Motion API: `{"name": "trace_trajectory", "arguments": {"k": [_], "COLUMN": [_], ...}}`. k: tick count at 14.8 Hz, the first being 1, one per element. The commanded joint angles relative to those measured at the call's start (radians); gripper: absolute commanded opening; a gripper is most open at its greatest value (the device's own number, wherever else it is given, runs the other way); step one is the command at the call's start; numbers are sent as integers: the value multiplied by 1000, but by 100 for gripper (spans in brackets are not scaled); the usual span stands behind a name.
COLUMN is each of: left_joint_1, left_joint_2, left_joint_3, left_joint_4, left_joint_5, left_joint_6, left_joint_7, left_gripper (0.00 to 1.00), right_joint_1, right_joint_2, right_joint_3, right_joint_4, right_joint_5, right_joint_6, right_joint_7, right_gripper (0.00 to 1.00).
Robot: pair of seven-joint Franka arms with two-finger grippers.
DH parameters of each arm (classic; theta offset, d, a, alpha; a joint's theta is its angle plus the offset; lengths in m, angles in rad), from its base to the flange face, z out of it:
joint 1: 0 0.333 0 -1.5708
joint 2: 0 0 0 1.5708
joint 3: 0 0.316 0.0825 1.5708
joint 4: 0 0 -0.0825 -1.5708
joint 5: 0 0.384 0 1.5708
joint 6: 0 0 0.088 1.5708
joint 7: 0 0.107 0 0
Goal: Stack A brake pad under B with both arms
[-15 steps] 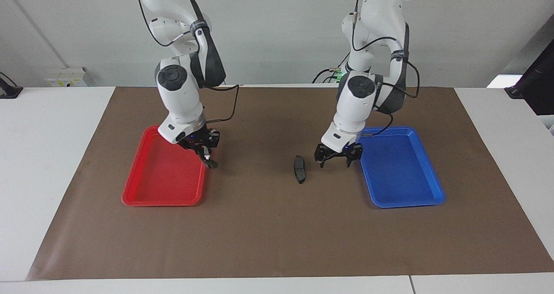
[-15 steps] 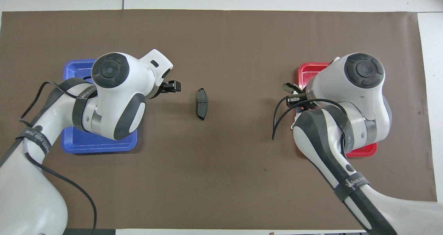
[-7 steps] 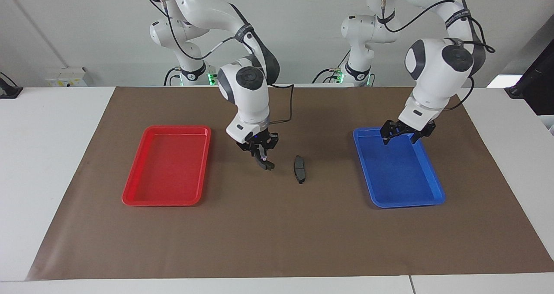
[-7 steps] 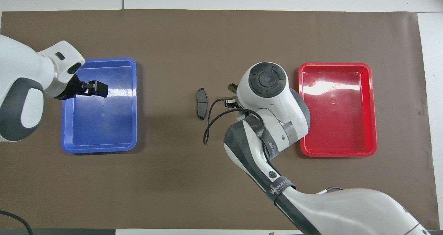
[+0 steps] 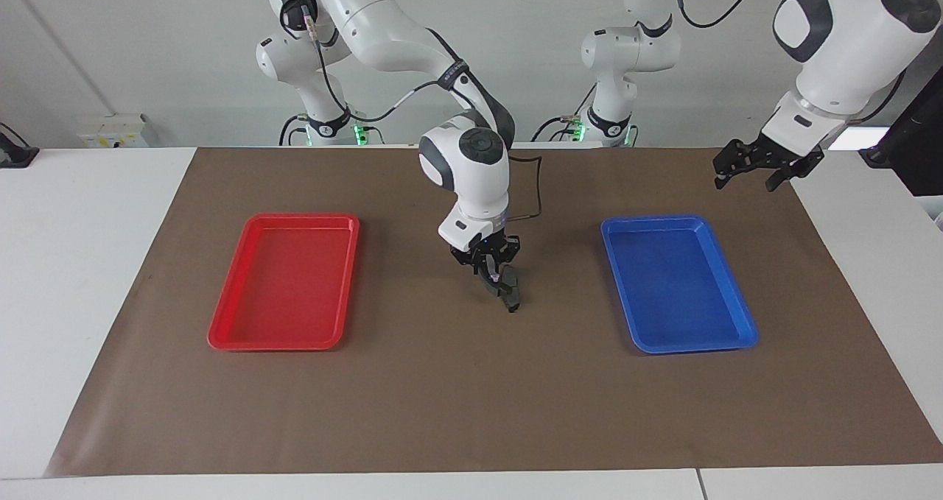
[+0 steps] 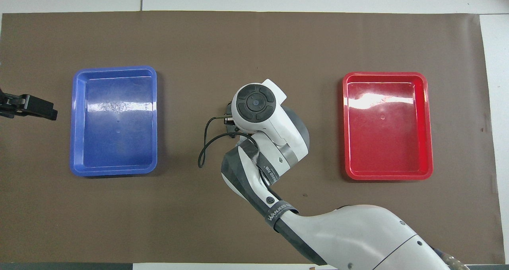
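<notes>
The small dark-grey brake pad A (image 5: pixel 513 306) lies on the brown mat midway between the two trays; only its end farther from the robots shows. My right gripper (image 5: pixel 497 279) is shut on a dark piece, B (image 5: pixel 505 286), and holds it low, right over the pad; I cannot tell if they touch. In the overhead view the right arm's wrist (image 6: pixel 254 105) hides most of the gripper and both pieces. My left gripper (image 5: pixel 745 178) is open and empty, raised high over the mat beside the blue tray, toward the left arm's end; it also shows in the overhead view (image 6: pixel 32 107).
An empty blue tray (image 5: pixel 692 348) (image 6: pixel 113 68) lies toward the left arm's end of the mat. An empty red tray (image 5: pixel 272 345) (image 6: pixel 383 74) lies toward the right arm's end. A black cable (image 6: pixel 203 150) loops from the right wrist.
My right gripper has carried the dark piece from the red tray's edge to over the pad at the mat's middle. My left gripper has left the pad and risen past the blue tray.
</notes>
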Motion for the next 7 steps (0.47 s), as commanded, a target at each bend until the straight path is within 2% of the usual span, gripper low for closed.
{"name": "trace_trajectory", "arguments": {"k": [1, 7], "left_joint_1": [18, 18], "left_joint_2": [2, -24], "left_joint_3": [-5, -10], "left_joint_4": [40, 20], "left_joint_5": [-2, -2], "left_joint_6": [-61, -57], "left_joint_7": [23, 15], "left_gripper": [99, 99], "right_joint_1": [16, 27], "right_joint_2": [50, 71], "right_joint_3": [-2, -2], "right_joint_4": [38, 54], "right_joint_5": [-13, -31], "right_joint_6": [12, 25], "right_joint_7": [41, 53], "right_gripper": [0, 0]}}
